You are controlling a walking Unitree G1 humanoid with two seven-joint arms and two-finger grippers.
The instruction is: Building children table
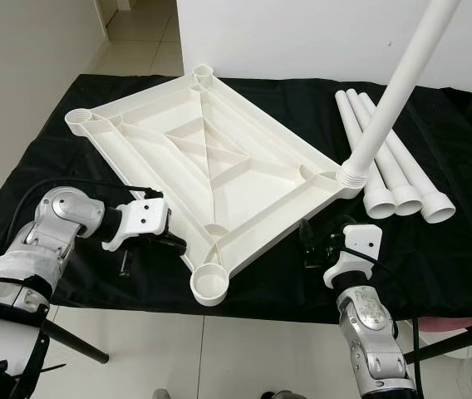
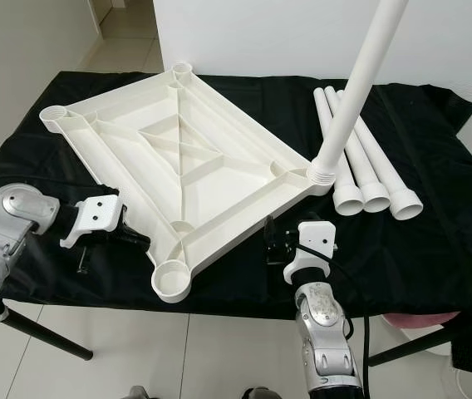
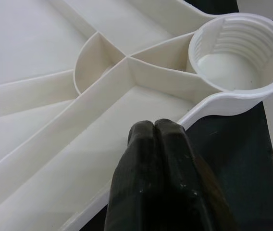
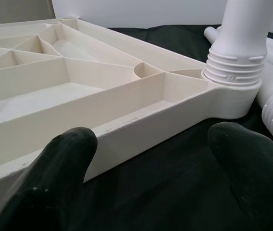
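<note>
A white plastic tabletop lies upside down on the black cloth, ribs up. One white leg stands screwed into its right corner socket and leans up to the right. Three loose legs lie side by side to the right. The near corner socket is empty, its threads visible. My left gripper is shut with nothing in it, tips at the tabletop's front-left rim. My right gripper is open, its fingers just short of the front-right rim, near the standing leg.
The black cloth covers a table whose front edge runs just behind my arms, with tiled floor below. A white wall stands close behind the table. Dark stand legs slant across the floor at both lower corners.
</note>
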